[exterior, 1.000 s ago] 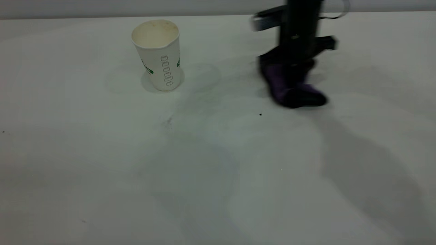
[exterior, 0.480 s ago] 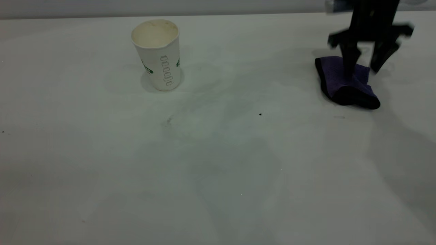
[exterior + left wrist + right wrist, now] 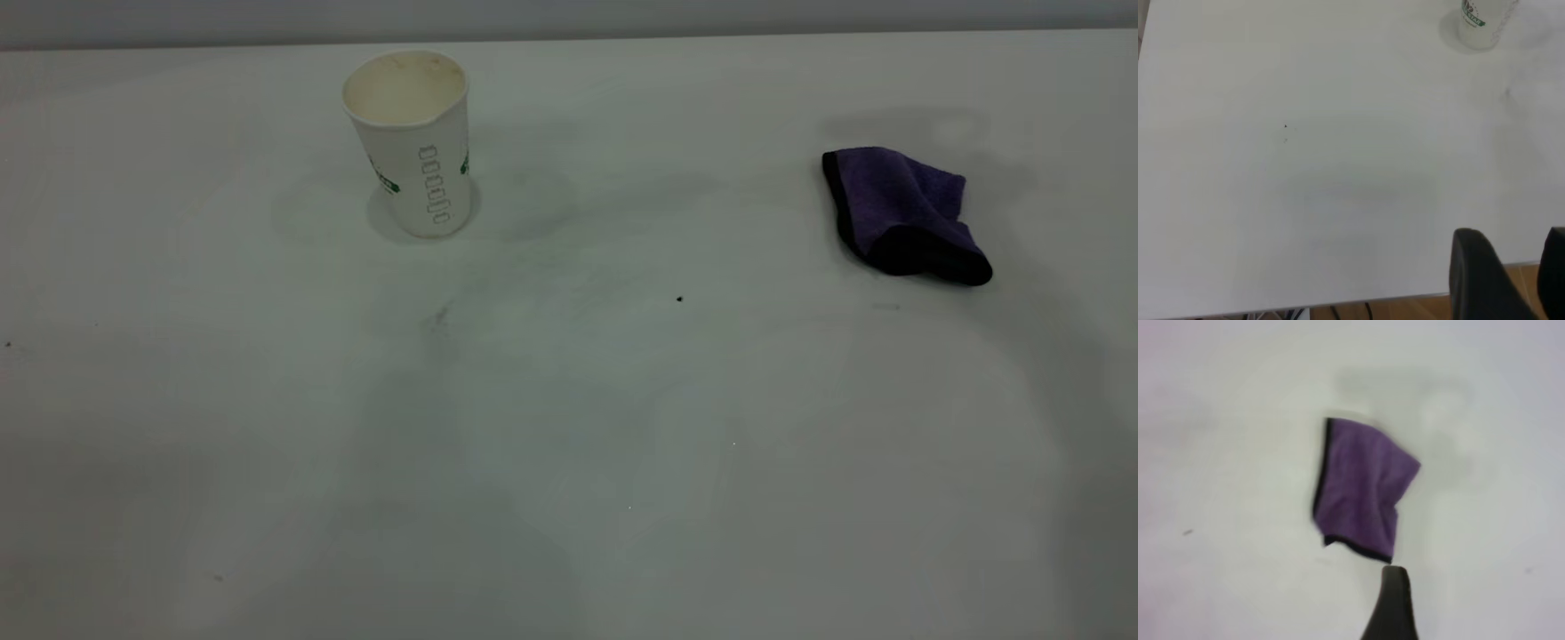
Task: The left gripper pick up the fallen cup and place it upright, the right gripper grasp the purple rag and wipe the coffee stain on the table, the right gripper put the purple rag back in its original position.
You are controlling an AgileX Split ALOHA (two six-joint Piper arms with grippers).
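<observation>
— Where's the purple rag [image 3: 902, 213] now?
— Lying crumpled on the desk [image 3: 569, 427], far right of the upright cup [image 3: 412, 140]. My right claw [image 3: 1393, 603] released it and has lifted above; whether it's spread, I can't tell.

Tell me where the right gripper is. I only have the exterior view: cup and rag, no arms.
Observer: The right wrist view shows the right gripper hanging above the purple rag, not touching it.
Operator: And the left one?
Observer: The left wrist view puts the left gripper back near the edge of the table, far from the cup.
Operator: Is it holding anything?
Observer: No. Its fingers are apart with nothing between them.
</observation>
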